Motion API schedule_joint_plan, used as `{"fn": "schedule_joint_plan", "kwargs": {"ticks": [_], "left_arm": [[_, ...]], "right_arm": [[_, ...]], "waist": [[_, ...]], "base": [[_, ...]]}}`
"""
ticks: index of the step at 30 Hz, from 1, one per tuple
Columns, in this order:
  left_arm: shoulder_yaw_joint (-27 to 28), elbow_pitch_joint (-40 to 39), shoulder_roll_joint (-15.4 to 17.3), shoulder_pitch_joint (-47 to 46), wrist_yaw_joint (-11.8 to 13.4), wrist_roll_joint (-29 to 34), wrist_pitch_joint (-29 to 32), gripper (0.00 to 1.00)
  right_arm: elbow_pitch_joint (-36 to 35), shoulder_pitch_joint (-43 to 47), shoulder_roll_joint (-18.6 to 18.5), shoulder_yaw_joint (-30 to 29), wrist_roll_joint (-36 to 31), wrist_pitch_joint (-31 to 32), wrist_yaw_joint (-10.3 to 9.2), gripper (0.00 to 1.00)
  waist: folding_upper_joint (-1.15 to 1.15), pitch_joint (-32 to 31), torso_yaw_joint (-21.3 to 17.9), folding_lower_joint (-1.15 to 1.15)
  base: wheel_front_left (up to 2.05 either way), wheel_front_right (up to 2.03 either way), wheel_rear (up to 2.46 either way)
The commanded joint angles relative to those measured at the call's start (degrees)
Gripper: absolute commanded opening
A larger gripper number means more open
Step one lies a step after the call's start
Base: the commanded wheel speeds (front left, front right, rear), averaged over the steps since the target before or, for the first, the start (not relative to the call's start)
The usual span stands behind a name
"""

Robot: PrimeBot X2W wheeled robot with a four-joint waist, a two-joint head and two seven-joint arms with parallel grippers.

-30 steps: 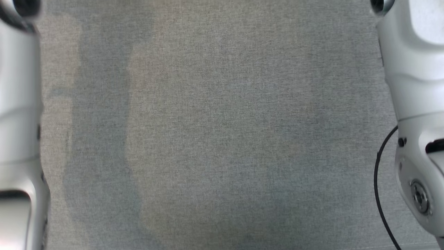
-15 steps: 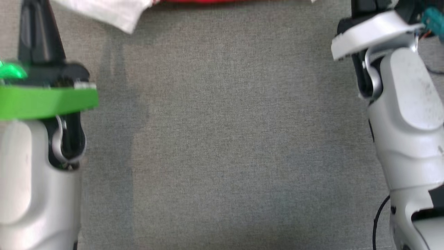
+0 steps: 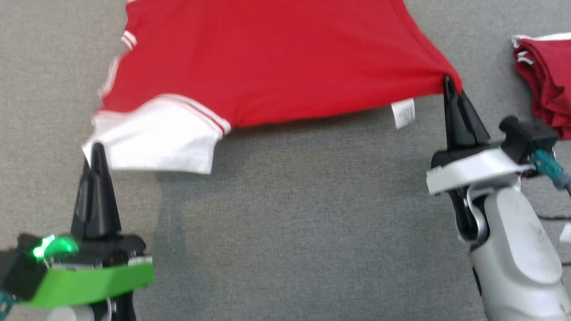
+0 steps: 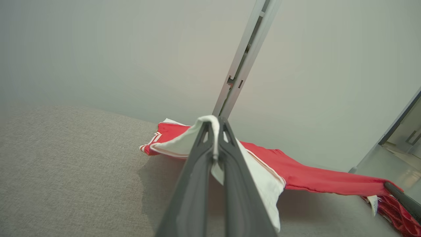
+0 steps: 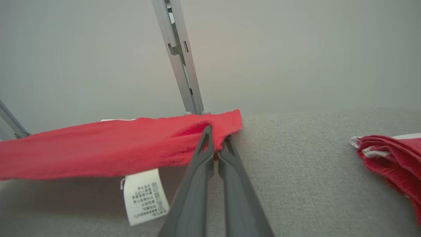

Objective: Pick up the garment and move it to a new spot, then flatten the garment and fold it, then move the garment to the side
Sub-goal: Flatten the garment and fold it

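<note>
The garment [image 3: 276, 62] is a red shirt with white sleeves and striped trim, stretched a little above the grey cloth table across the top of the head view. My left gripper [image 3: 94, 151] is shut on the white sleeve's edge [image 4: 210, 123] at the lower left. My right gripper [image 3: 447, 82] is shut on the red hem corner [image 5: 223, 126] at the right. A white care label [image 5: 144, 196] hangs from the hem beside the right fingers. The garment sags between the two grips.
A folded pile of red and white garments [image 3: 546, 84] lies at the table's right edge, also seen in the right wrist view [image 5: 391, 158]. A grey metal post [image 4: 243, 62] stands behind the table against a pale wall. Bare grey cloth [image 3: 290, 223] spreads below the garment.
The head camera has tilted up, so the picture shifted: from bare cloth and forearms to both grippers and the garment stretched between them.
</note>
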Motion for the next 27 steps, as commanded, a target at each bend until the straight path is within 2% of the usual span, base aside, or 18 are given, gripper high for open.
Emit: {"fn": "schedule_joint_plan", "kwargs": {"ticks": [1,9,15,19,27], "left_arm": [[0.12,-1.27,0.29,3.08,0.04,-0.03,-0.12,0.0],[-0.12,-8.86,1.22,14.88,2.8,0.68,3.41,0.0],[-0.92,-11.68,1.08,20.2,4.46,0.07,5.94,0.0],[-2.0,-9.1,1.81,20.75,4.17,0.48,7.37,0.0],[-5.02,-0.1,2.43,14.96,2.4,0.77,7.94,0.0]], "right_arm": [[-1.63,3.06,0.17,-0.59,0.5,0.37,-0.07,0.0],[-12.96,17.03,1.01,-3.59,0.4,5.0,-0.07,0.0],[-19.49,25.37,1.15,-5.72,0.54,10.06,-0.07,0.0],[-18.72,27.03,1.16,-5.29,0.85,12.6,-0.07,0.0],[-11.65,23.69,1.15,-3.58,-1.21,15.06,-0.07,0.0]], "waist": [[0.0,-4.81,-0.38,0.0],[0.0,-9.23,-1.04,0.0],[0.0,-10.68,-1.07,0.0],[0.0,-10.94,-1.33,0.0],[0.0,-10.23,-0.85,0.0]], "base": [[0.0,0.0,0.0],[0.0,0.0,0.0],[0.0,0.0,0.0],[0.0,0.0,0.0],[0.0,0.0,0.0]]}}
